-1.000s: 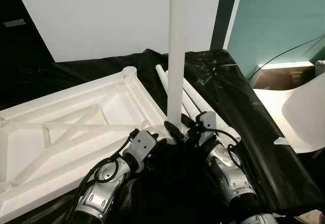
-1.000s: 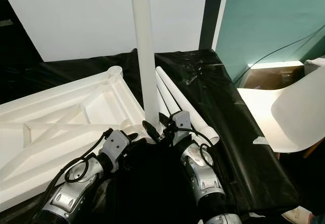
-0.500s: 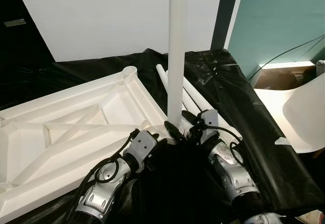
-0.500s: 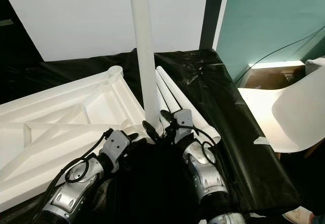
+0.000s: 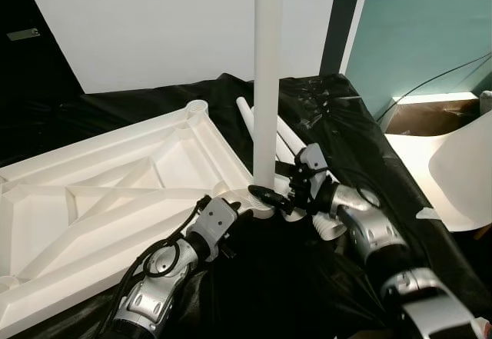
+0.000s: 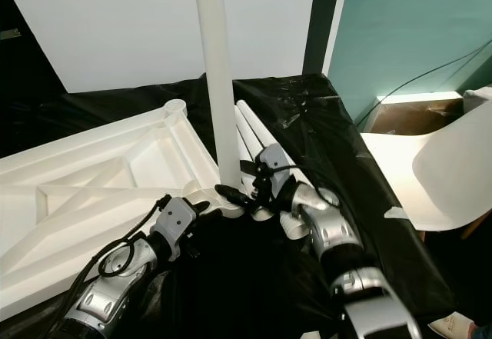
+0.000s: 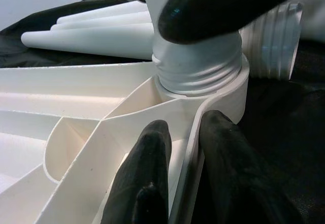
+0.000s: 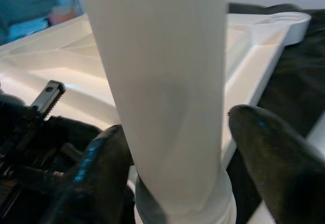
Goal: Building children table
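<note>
The white tabletop (image 5: 115, 193) lies upside down on black sheeting, ribbed underside up. A white table leg (image 5: 267, 78) stands upright in its near corner socket (image 7: 223, 89), threaded end seated. My right gripper (image 5: 270, 194) is at the leg's base, one finger (image 8: 101, 168) on each side, open around the leg (image 8: 167, 82). My left gripper (image 7: 185, 148) pinches the tabletop's rim just below that socket, and its wrist (image 5: 219, 217) sits left of the leg. Spare white legs (image 5: 288, 135) lie behind the upright one.
Black sheeting (image 5: 369, 154) covers the surface and drops off at the right. A white chair (image 5: 461, 170) stands at the right, with a cardboard box (image 5: 430, 116) and a cable behind it. A white panel (image 5: 154, 24) leans at the back.
My right forearm has swung out to the right around the leg while its fingers stayed at the leg's base. The left arm and the tabletop have not moved.
</note>
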Tool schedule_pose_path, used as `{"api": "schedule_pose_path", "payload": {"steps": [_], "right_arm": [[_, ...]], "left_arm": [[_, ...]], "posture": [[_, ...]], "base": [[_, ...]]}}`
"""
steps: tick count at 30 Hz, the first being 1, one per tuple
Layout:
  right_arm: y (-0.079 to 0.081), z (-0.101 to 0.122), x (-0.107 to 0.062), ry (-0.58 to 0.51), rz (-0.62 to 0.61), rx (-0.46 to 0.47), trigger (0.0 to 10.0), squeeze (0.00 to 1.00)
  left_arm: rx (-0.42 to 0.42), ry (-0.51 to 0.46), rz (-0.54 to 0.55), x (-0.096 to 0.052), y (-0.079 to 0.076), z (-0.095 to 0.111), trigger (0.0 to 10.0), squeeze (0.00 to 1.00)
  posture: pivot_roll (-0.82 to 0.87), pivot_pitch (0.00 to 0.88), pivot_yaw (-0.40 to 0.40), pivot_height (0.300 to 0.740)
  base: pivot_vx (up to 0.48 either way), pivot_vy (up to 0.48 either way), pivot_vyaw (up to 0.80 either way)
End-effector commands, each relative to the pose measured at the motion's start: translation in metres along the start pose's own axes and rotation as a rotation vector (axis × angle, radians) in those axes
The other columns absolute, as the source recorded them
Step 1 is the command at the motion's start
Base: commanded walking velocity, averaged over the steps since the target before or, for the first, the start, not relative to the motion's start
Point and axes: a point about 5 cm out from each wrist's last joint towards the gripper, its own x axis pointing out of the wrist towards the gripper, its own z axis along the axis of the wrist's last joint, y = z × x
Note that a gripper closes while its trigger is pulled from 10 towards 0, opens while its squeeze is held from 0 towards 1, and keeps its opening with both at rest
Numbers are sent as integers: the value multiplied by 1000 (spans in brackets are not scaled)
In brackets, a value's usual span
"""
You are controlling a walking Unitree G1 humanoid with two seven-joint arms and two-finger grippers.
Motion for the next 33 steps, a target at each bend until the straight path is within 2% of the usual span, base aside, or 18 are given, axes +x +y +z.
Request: {"api": "schedule_pose_path", "payload": {"steps": [1, 2, 11, 18, 19, 22, 23, 25, 27, 33], "right_arm": [[3, -5, 2, 31, 51, 1, 3137, 0], [1, -3, 3, 26, 63, 10, 0, 0], [-10, 6, 4, 9, 63, 6, 0, 0], [2, -12, -3, -23, -8, 79, 0, 0], [5, -15, -3, -47, -50, 92, 0, 0], [16, -21, -6, -160, -299, 146, 0, 0], [16, -21, -6, -160, -299, 146, 0, 0], [22, -23, -10, -200, -402, 170, 0, 0], [24, -24, -11, -210, -434, 179, 0, 0], [28, -22, -14, -241, -557, 159, 0, 0]], "left_arm": [[-45, 127, -114, -4, -20, -27, 10000, 0], [-46, 128, -111, -5, -21, -27, 10000, 0], [-55, 128, -104, -6, -23, -28, 10000, 0], [-56, 127, -111, -5, -24, -28, 10000, 0], [-55, 127, -112, -5, -24, -28, 10000, 0], [-53, 126, -114, -4, -23, -27, 10000, 0], [-53, 126, -114, -4, -23, -27, 10000, 0], [-51, 126, -116, -4, -23, -27, 10000, 0], [-50, 127, -117, -4, -23, -27, 10000, 0], [-47, 128, -124, -4, -23, -27, 10000, 0]], "posture": [[183, 0, -7, 740], [186, 0, -8, 740], [188, 0, -11, 740], [175, 0, -7, 740], [173, 0, -6, 740], [169, 0, -2, 740], [169, 0, -2, 740], [166, 0, 0, 740], [166, 0, 0, 740], [153, 0, 6, 740]], "base": [[0, 0, 0], [0, 0, 0], [0, 0, 0], [0, 0, 0], [0, 0, 0], [0, 0, 0], [0, 0, 0], [0, 0, 0], [0, 0, 0], [0, 0, 0]]}}
